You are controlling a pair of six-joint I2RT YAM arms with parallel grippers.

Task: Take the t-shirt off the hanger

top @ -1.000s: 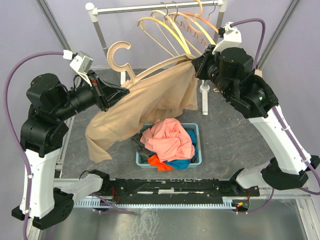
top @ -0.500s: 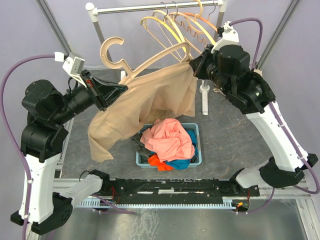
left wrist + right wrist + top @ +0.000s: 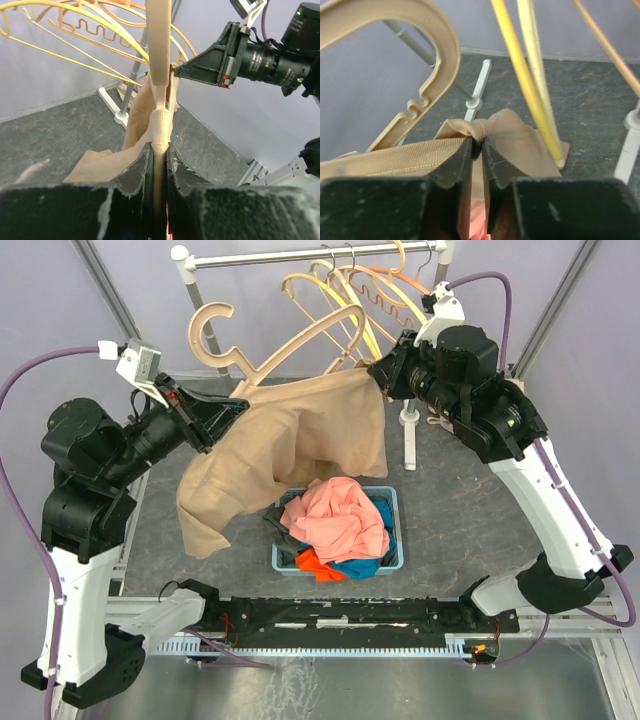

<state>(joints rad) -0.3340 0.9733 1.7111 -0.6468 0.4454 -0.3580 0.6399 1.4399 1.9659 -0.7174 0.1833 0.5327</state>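
- Top external view: the t-shirt (image 3: pixel 290 445) hangs as a slack sheet between the two tools. Its upper edge is stretched from the left gripper (image 3: pixel 238 407) to the right gripper (image 3: pixel 378 375), and the bulk droops below both.
- The hanger (image 3: pixel 300 346) has risen and swung toward the left arm over the last second. Its far arm was buried in cloth beside the right gripper; it now stands bare above the gripper, clear of the shirt's upper edge.
- Judgement: that shoulder of the garment is off the hanger. The end at the left gripper is not yet free, so the removal is only partly done.
- The basket (image 3: pixel 397 520) of clothes sits below and between the grippers, unchanged.
- Left gripper, left wrist view: the jaws are pressed together on the hanger's bar, with a ribbed band of shirt wrapped round the bar just ahead of the tips. This hold has not changed.
- Right gripper, right wrist view: the jaws are nearly together, pinching the ribbed collar (image 3: pixel 470 129) at the tips. A thin gap shows between them, so the pinch may be starting to ease.
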